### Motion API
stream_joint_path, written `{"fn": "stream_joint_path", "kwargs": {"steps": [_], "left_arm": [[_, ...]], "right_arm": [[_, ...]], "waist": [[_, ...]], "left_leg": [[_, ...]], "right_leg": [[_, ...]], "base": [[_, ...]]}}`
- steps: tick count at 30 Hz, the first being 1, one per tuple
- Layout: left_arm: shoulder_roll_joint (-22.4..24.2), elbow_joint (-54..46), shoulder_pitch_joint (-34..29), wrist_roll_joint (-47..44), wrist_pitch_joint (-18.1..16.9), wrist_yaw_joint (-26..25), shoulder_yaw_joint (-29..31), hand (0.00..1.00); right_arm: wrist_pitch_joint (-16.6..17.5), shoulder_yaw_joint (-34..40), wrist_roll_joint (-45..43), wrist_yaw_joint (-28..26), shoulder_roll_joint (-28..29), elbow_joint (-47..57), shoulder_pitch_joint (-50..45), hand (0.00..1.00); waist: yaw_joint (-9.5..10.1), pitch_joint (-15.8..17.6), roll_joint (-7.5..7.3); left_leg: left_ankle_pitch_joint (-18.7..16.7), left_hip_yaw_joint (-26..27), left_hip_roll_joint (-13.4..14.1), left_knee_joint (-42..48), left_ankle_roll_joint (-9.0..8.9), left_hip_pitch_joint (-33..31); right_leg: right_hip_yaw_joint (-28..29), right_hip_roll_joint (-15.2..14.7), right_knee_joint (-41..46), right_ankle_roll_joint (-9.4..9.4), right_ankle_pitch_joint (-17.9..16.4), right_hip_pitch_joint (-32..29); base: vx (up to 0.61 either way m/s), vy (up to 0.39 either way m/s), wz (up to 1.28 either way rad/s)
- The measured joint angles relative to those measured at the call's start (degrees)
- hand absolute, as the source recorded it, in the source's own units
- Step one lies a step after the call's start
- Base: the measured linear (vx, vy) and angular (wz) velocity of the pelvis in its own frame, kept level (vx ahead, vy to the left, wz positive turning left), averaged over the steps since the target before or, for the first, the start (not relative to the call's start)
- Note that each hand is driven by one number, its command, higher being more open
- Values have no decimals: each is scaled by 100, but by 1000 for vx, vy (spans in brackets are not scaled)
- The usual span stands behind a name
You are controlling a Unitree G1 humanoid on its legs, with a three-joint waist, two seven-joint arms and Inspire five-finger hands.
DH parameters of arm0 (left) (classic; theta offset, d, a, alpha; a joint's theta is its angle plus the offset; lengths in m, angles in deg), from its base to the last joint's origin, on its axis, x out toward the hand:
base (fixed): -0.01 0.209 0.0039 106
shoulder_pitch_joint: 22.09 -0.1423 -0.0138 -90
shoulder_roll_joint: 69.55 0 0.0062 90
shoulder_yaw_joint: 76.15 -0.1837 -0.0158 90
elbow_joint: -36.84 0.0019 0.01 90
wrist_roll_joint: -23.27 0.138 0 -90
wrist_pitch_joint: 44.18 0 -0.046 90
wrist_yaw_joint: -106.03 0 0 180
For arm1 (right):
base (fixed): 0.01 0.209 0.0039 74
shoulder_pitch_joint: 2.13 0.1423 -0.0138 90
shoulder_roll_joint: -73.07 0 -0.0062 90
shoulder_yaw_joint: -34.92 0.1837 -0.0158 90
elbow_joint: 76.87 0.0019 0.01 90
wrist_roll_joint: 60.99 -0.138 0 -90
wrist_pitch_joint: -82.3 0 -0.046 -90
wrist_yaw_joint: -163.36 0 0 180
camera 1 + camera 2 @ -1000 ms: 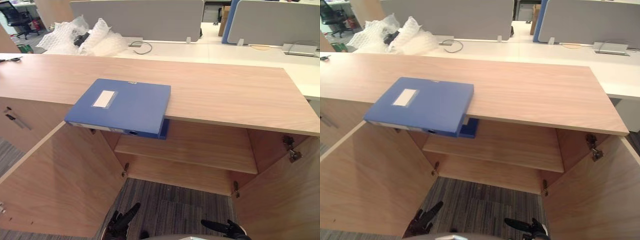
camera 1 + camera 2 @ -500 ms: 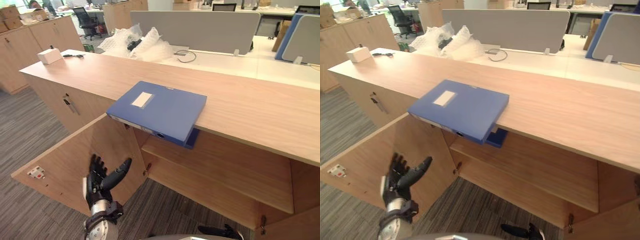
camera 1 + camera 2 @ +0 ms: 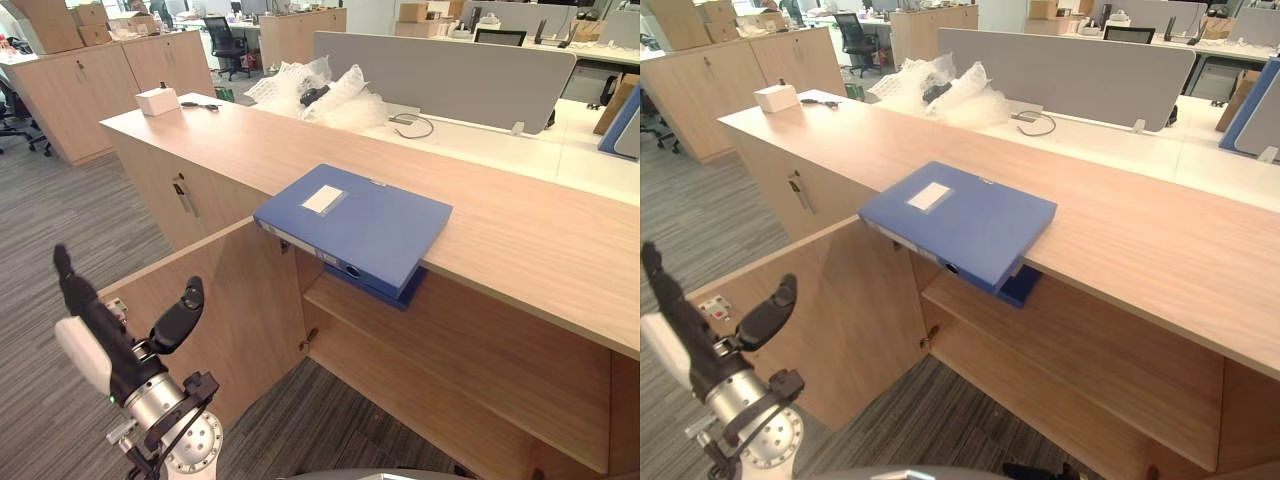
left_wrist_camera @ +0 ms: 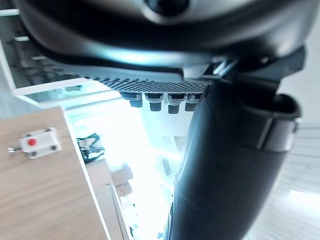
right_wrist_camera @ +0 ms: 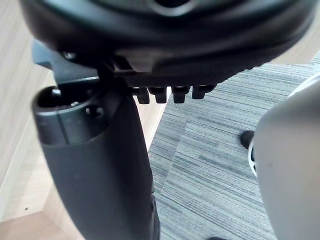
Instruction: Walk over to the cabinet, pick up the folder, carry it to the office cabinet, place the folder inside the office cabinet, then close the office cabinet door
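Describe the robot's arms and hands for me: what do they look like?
The left hand is dark, with slim fingers, a thick rounded thumb and a white cover along one side. It sits on a round silver-grey metal wrist dotted with small holes. The right hand is equally dark, its thumb broad and smooth.

Surfaces: matt board, blue plastic, rough pile
Counter [image 3: 520, 225] and door [image 3: 225, 310] are smooth, matt wood-grain board; the folder [image 3: 375, 225] is blue plastic with a faint sheen and a white paper label [image 3: 323, 199]; the floor [image 3: 80, 220] is ribbed grey carpet.
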Motion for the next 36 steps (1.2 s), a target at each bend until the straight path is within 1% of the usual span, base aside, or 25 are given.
{"fn": "stream_joint_path", "kwargs": {"steps": [2,3,5,7,8,11,12,15,18,22,27,33,36], "left_arm": [[-330,0,51,410,35,115,-181,100],[-459,2,128,683,48,235,-265,100],[-565,4,218,992,46,369,-304,100],[-786,39,333,1289,30,507,-319,100],[-812,49,352,1339,30,514,-321,100],[-1090,123,415,1740,20,513,-388,100],[-1186,173,415,1856,-7,555,-404,100],[-1420,332,415,1988,-36,760,-424,100],[-1659,384,422,2016,-71,876,-424,100],[-1864,386,456,2051,-71,888,-422,100],[-2177,547,805,2103,-79,921,-422,100],[-2499,619,900,2111,-200,991,-472,100],[-2717,941,1147,2122,-267,998,-492,100]], "right_arm": [[36,-84,6,-27,-87,-124,76,100],[34,-74,2,-41,-132,-144,95,100],[39,-74,8,-56,-204,-146,114,100],[58,-64,13,-105,-243,-172,125,100],[65,-64,20,-112,-246,-184,129,100],[88,-65,118,-174,-267,-367,241,100],[100,-66,122,-176,-267,-367,252,100],[127,-57,171,-199,-276,-389,275,100],[137,-22,226,-228,-304,-411,326,100],[139,46,227,-251,-326,-418,335,100],[141,50,229,-299,-337,-421,337,100],[149,130,229,-336,-337,-480,374,100],[144,156,229,-339,-348,-486,429,100]], "waist": [[-1,-25,42],[-11,-21,115],[-50,-49,216],[-69,-86,276],[-76,-87,277],[-118,-87,285],[-132,-84,287],[-149,-74,287],[-156,-21,326],[-152,-14,321],[-156,26,305],[-177,42,297],[-205,95,319]], "left_leg": [[1,98,64,1,-1,-23],[3,146,94,2,-2,-30],[9,245,122,3,-3,-30],[27,292,151,10,-20,-16],[30,297,155,10,-21,-12],[60,420,196,18,-33,27],[86,423,208,17,-63,26],[130,432,231,17,-26,29],[132,470,283,17,-26,49],[135,568,308,13,-28,37],[206,585,316,-8,-49,30],[349,615,340,-44,-65,29],[350,696,386,-61,-63,92]], "right_leg": [[118,47,6,-17,16,-90],[189,66,26,-36,17,-141],[314,83,64,-58,12,-225],[427,95,79,-89,-2,-263],[434,98,79,-93,-4,-266],[543,134,83,-151,-38,-294],[556,145,87,-167,-47,-302],[593,162,103,-202,-67,-322],[644,199,118,-229,-83,-336],[721,208,150,-245,-85,-414],[773,201,181,-274,-87,-467],[830,219,186,-338,-87,-512],[830,288,167,-390,-52,-449]], "base": [[-5,-9,-29],[2,-12,-31],[11,-15,-33],[23,-17,-28],[11,-31,-14],[2,-33,-16],[-4,-39,-7],[-5,-37,-7],[-9,-22,-6],[-10,-5,-10],[-10,-4,-3],[-9,-17,-4],[-8,-20,-2]]}}
